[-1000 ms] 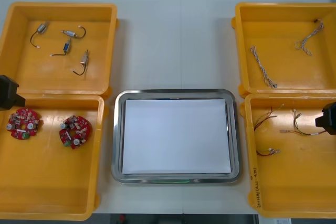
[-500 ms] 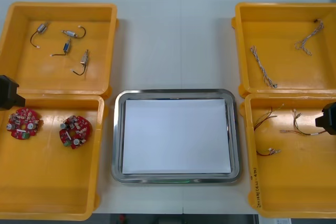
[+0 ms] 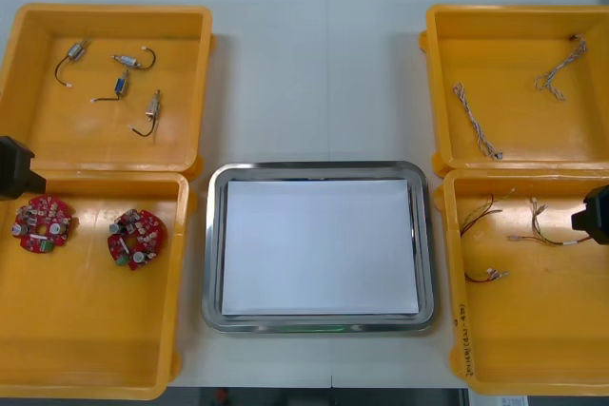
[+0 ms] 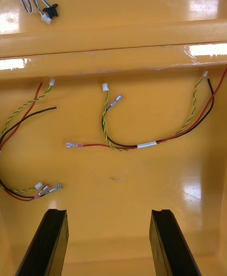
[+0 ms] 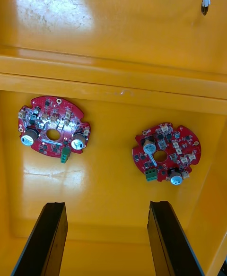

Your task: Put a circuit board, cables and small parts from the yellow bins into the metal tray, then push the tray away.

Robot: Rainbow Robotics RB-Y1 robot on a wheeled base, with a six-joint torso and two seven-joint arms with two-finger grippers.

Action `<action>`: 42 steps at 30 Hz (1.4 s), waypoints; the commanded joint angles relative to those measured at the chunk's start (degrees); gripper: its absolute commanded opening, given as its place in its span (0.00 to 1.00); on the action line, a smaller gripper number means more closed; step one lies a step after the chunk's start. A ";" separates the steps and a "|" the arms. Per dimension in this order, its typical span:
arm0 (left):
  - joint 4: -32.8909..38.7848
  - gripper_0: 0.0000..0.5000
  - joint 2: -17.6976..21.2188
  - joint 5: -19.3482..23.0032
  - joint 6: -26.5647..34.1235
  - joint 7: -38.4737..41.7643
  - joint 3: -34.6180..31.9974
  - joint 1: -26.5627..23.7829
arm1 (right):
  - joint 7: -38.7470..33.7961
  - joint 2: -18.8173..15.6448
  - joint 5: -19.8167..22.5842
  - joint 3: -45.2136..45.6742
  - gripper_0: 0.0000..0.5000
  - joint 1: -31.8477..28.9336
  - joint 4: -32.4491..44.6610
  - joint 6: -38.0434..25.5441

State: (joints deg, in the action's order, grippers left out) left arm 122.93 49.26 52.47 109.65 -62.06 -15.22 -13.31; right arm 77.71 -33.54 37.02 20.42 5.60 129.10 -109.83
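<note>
Left gripper (image 5: 106, 205), open, hangs over the bin (image 3: 86, 330) directly left of the tray (image 3: 319, 168). Its jaws are spread, but both boards lie beyond their tips. Right gripper (image 4: 108, 212), also open, hangs over the cables (image 4: 137, 145) in the bin right of the tray, probably standing ready. The tray is bare.

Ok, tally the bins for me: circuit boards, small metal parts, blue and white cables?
Round red circuit boards: 2
Small metal parts: 4
Twisted blue and white cables: 2
Total: 8
Left pincer open above the boards; right pincer open above the near right bin.
</note>
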 commanded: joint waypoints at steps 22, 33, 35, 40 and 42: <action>1.61 1.00 2.60 -0.43 0.35 -4.91 -1.75 0.65 | -3.27 -1.97 0.42 1.20 1.00 0.12 0.54 -0.17; 0.55 1.00 0.75 -1.05 0.35 -5.26 -0.60 1.71 | -3.89 -4.52 -1.25 1.64 1.00 2.14 3.00 -0.17; 0.55 1.00 0.93 -1.05 0.35 -5.88 -0.69 1.71 | -4.06 -4.52 -1.69 1.55 1.00 2.23 3.00 -0.17; 0.55 1.00 1.19 -0.87 0.35 -8.95 -0.69 2.67 | -4.94 -4.17 -2.48 1.55 1.00 2.23 2.47 -0.17; 0.47 1.00 1.45 -1.14 0.22 -10.36 -0.78 3.64 | -5.29 -3.90 -2.65 1.55 1.00 2.23 2.21 -0.17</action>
State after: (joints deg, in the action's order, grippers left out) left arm 122.90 49.23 52.02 109.65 -62.41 -15.20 -12.14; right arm 73.96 -35.93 35.09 20.62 6.61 130.24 -109.83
